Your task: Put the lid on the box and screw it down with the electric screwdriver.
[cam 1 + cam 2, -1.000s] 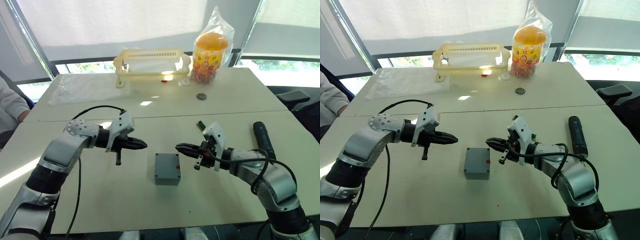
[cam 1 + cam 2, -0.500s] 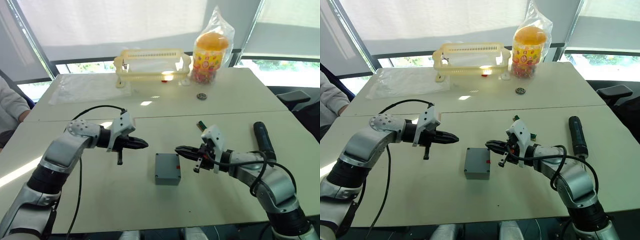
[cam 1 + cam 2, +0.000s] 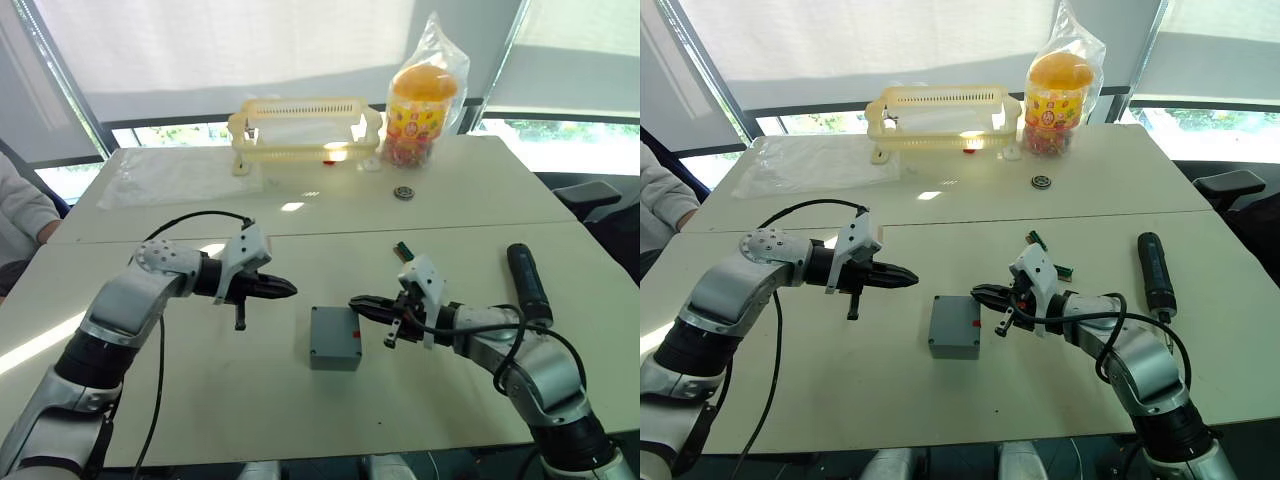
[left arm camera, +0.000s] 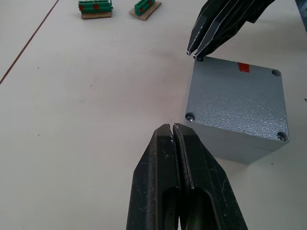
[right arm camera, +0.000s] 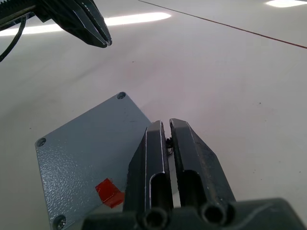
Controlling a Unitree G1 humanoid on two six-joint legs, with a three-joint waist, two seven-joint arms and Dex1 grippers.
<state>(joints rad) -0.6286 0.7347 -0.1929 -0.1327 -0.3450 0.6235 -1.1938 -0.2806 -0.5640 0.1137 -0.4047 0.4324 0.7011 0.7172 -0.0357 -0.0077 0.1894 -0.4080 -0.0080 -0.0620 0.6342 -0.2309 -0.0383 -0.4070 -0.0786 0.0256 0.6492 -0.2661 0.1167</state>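
Pressed together, the two black fingers of the left gripper (image 3: pixel 283 289) hold nothing and hover over the table (image 3: pixel 200 390) just to the left of the box (image 3: pixel 334 337), their tips pointing toward it. That box sits near the front middle of the table with the lid (image 4: pixel 241 98) already on it, a screw head showing at each visible corner and a small red mark by one edge. Just right of the box, the right gripper (image 3: pixel 362 303) points at its far right corner; its fingers are drawn almost together, and in the right wrist view a small dark thing, probably a screw, seems pinched between the fingertips (image 5: pixel 167 128), though it is too small to be sure. Behind that arm lie small green connector blocks (image 3: pixel 1064 269), and further right, well apart from the box, the electric screwdriver (image 3: pixel 527 282) rests untouched on the table. At the far edge stand a yellow basket (image 3: pixel 305 125) and a bagged jar of sweets (image 3: pixel 421 100). Judging by this, the lid-placing step looks done and the screws are being set in the corners, or are already seated; next the right gripper would need to free itself, reach rightward, grasp the screwdriver along its body, and bring its bit upright onto a corner screw while the left gripper steadies the box.
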